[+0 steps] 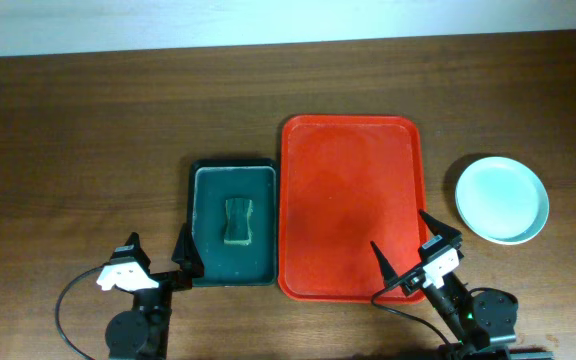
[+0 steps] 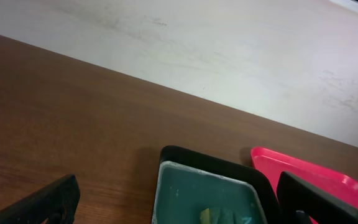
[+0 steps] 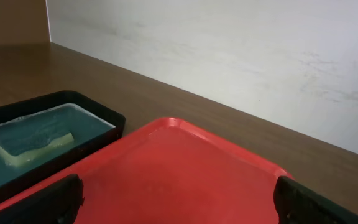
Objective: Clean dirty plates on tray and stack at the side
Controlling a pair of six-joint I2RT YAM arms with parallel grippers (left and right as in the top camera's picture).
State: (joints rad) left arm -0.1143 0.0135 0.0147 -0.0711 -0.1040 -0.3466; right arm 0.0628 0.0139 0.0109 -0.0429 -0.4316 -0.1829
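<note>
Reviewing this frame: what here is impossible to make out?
Overhead: how many plates sit right of the tray; the top one covers any beneath.
Left wrist: most of the sponge, cut off by the bottom edge.
Both wrist views: the plates lie outside the frame.

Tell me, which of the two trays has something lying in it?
The smaller dark green tray, left of the red tray: a sponge lies in it, while the red one is bare.
</note>
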